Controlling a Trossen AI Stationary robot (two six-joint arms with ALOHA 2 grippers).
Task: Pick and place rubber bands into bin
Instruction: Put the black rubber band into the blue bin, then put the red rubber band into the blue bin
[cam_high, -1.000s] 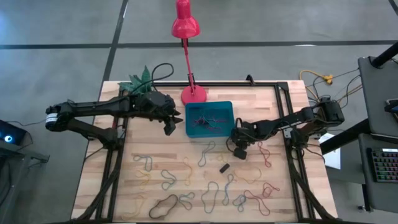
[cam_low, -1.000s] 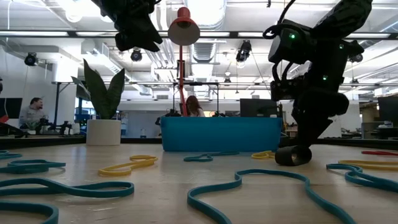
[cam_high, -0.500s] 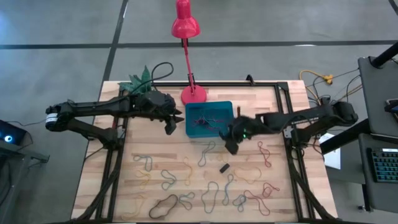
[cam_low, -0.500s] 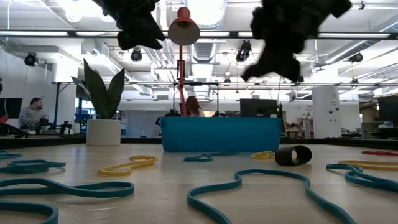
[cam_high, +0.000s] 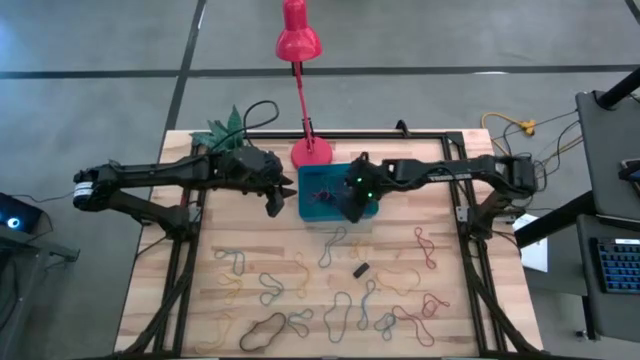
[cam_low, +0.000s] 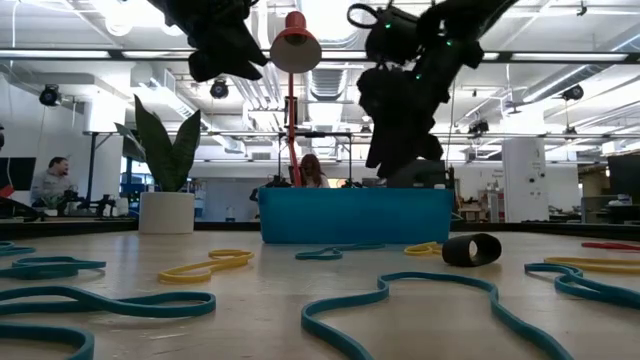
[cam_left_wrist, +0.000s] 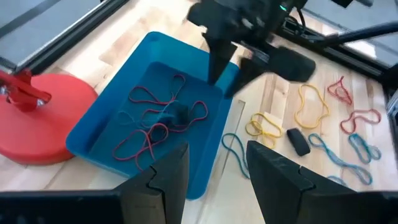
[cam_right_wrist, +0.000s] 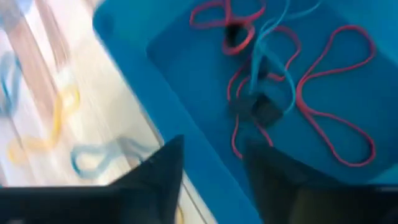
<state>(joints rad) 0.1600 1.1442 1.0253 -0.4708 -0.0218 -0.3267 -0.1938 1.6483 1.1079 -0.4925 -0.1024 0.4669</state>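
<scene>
Lengthwise left-to-right, bin (cam_high: 366, 171) level

Even, bright overhead light falls on the table (cam_high: 250, 250) with only soft shadows. In the low view, ceiling lamps (cam_low: 335, 15) glare and the arms show as dark backlit silhouettes; the nearest rubber bands (cam_low: 420, 300) lie slightly out of focus. The right wrist view is smeared by motion blur; the left wrist view is sharper.

Overhead, table-level, two wrist views, all sharing bin (cam_high: 336, 192)
</scene>
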